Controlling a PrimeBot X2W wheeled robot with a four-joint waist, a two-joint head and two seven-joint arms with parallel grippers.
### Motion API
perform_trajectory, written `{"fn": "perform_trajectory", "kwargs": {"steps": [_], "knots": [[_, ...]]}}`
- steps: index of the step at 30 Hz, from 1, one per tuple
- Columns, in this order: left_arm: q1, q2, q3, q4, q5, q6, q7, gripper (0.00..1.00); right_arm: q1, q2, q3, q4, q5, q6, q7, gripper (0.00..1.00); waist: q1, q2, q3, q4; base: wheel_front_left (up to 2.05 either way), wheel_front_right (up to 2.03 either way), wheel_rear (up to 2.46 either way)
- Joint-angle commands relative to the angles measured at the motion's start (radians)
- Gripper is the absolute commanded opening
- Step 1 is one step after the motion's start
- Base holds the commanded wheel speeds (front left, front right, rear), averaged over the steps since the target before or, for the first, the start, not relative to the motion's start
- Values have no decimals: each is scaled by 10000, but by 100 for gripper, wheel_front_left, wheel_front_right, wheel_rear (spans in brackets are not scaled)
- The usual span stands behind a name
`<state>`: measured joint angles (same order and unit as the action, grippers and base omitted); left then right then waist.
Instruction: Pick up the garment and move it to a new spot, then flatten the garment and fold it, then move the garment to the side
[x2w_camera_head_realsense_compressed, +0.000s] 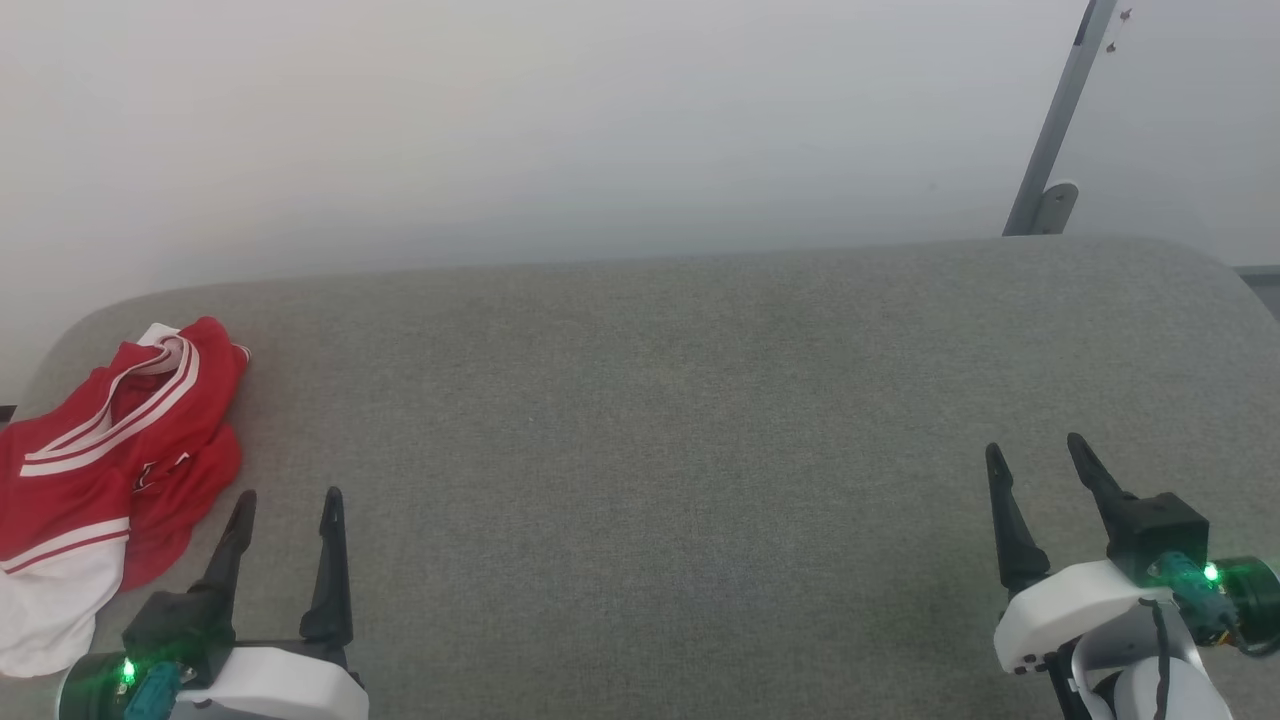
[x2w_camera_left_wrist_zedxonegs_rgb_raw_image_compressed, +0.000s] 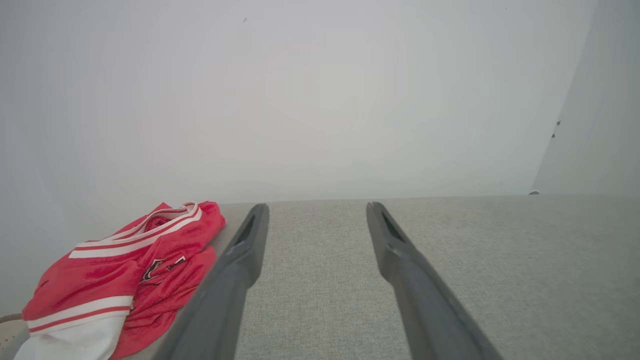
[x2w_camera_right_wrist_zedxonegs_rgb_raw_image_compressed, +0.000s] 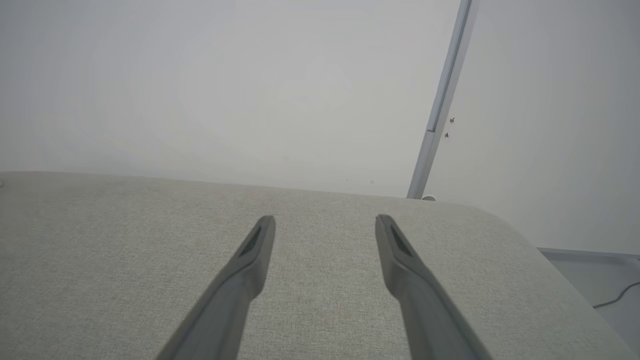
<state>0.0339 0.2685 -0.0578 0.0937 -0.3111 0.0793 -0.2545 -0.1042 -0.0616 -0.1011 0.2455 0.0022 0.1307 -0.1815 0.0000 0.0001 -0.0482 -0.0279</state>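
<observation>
Starting with the head view, I read this as the very first step. The garment (x2w_camera_head_realsense_compressed: 110, 470) lies crumpled and untouched on the grey padded surface (x2w_camera_head_realsense_compressed: 640, 400), just to the outer side of my left gripper (x2w_camera_head_realsense_compressed: 290, 495), which is spread wide with nothing in it. My right gripper (x2w_camera_head_realsense_compressed: 1033, 445) sits well apart from the cloth, also spread and empty.

Through the left wrist view, the garment (x2w_camera_left_wrist_zedxonegs_rgb_raw_image_compressed: 130, 270) is just beside the left gripper (x2w_camera_left_wrist_zedxonegs_rgb_raw_image_compressed: 316, 206), off to its left rather than between the jaws. I cannot tell whether cloth and finger touch.

Through the right wrist view, the right gripper (x2w_camera_right_wrist_zedxonegs_rgb_raw_image_compressed: 325, 218) faces bare padding, with a metal post (x2w_camera_right_wrist_zedxonegs_rgb_raw_image_compressed: 440, 110) beyond it.

As I judge it, the next move is to swing the left gripper leftward over the heap, lower it, and pinch a firm fold before lifting.
</observation>
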Motion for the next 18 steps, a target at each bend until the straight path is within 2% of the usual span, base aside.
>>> {"fn": "perform_trajectory", "kwargs": {"steps": [1, 18], "knots": [[77, 38, -20, -50, 157, 39, -96, 100, -88, 33, 13, -51, -239, 0, -90, 100, 0, -1, -3, -1, 0, 0, 0], [-191, -50, 183, 410, -650, -560, -118, 100, -132, 12, 126, 63, -217, 0, -223, 100, 0, -1, -106, 187, 0, 0, 0]]}}
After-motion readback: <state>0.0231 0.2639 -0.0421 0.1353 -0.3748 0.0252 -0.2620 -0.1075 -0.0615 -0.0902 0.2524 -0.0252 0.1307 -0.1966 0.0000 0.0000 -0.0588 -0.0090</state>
